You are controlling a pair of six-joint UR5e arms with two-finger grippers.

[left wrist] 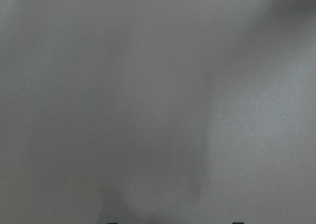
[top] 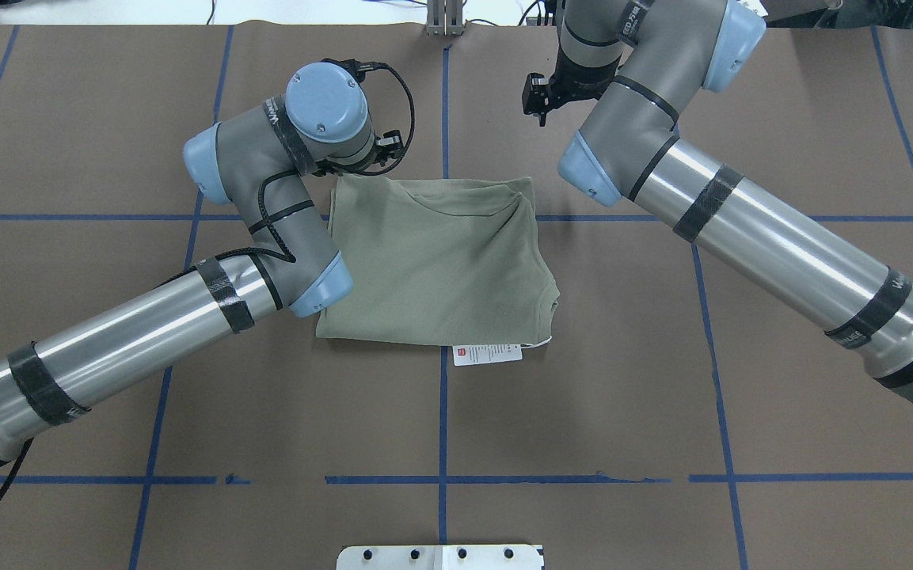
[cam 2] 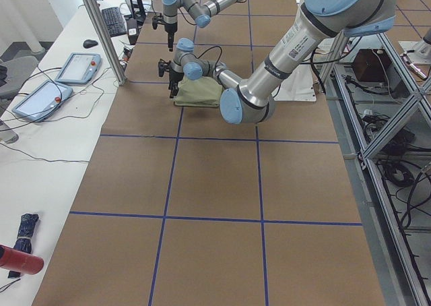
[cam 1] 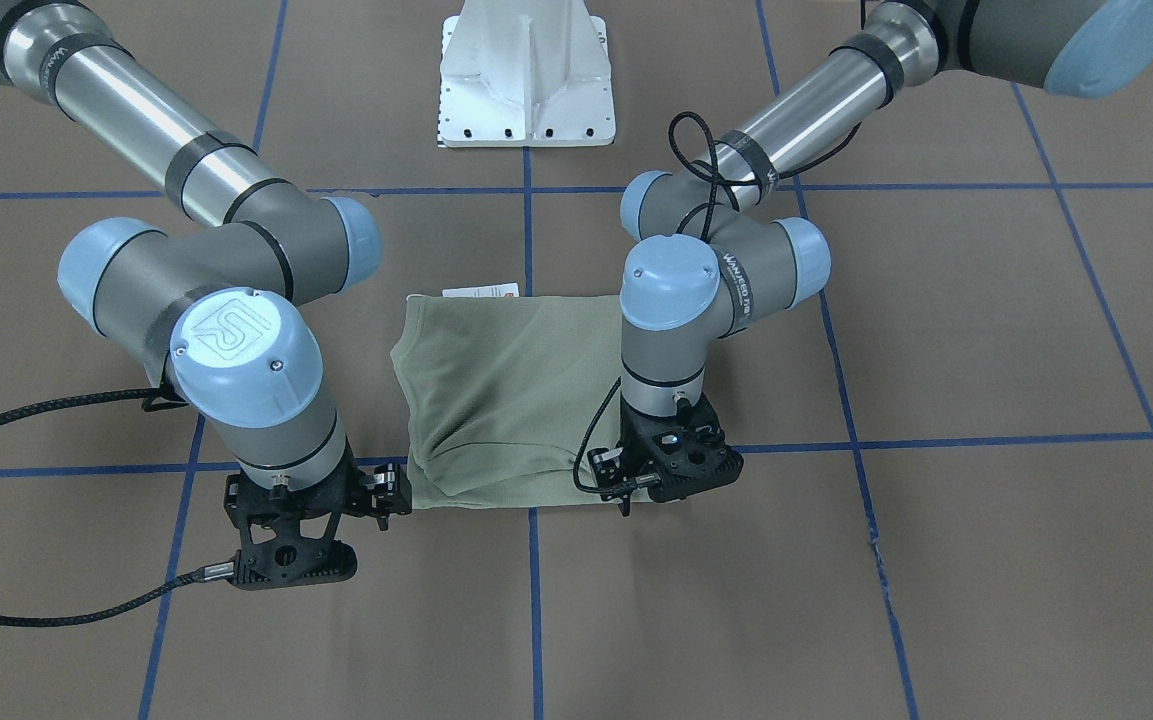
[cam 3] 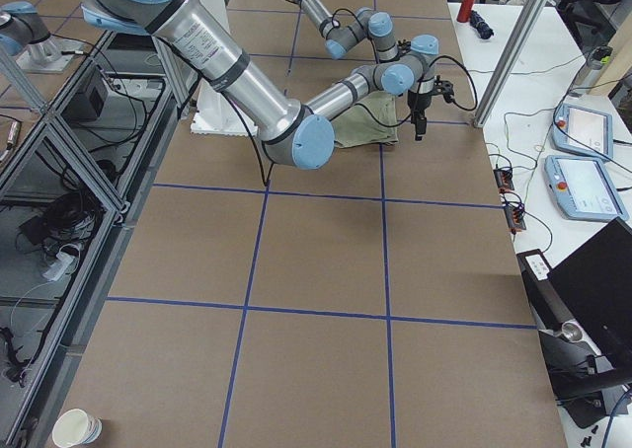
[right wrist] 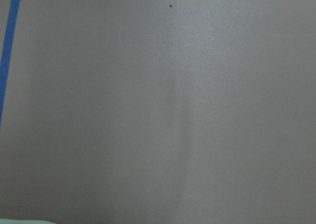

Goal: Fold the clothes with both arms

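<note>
The clothes are one sage-green shirt (cam 1: 516, 390) folded into a flat rectangle (top: 440, 261) at the table's middle. A white tag (top: 488, 354) sticks out from its near edge. My left gripper (cam 1: 651, 470) points down at the shirt's far left corner (top: 389, 146), low over the table. My right gripper (cam 1: 316, 510) hangs just beyond the shirt's far right corner (top: 539, 91), apart from the cloth. The left gripper is mostly open, though I cannot tell whether it is closing; the right is fully open. Both wrist views show only bare brown paper, with a sliver of green cloth (right wrist: 19, 221) in the right one.
Brown paper with blue tape lines (top: 440, 479) covers the table. The white base pedestal (cam 1: 526, 75) stands on the robot's side. Desks with tablets (cam 2: 77, 67) and cables flank the far edge. A paper cup (cam 3: 77, 428) sits at one table end, a red bottle (cam 2: 17, 259) at the other.
</note>
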